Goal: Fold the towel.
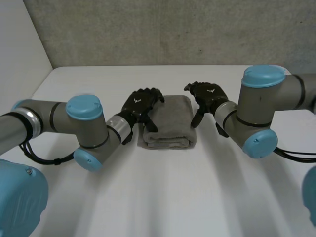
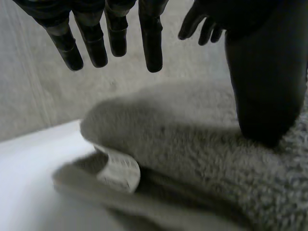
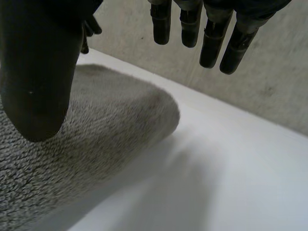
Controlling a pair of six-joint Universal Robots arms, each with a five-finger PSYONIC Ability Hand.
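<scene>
Arms [image 1: 84, 129]: we see them flank the folded grey towel [image 1: 167, 123].
Left hand [image 1: 139, 107]: fingers straight, spread over the towel's left edge.
Right hand [image 1: 210, 97]: likewise, right edge.
Next: we'd press evenly, keeping layers aligned.

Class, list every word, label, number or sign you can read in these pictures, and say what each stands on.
No text can be read.
A label tucked in the folded towel: faint print, too blurred to read.
A white mark on the back of the left hand and of the right hand: a small emblem, no letters legible.
</scene>
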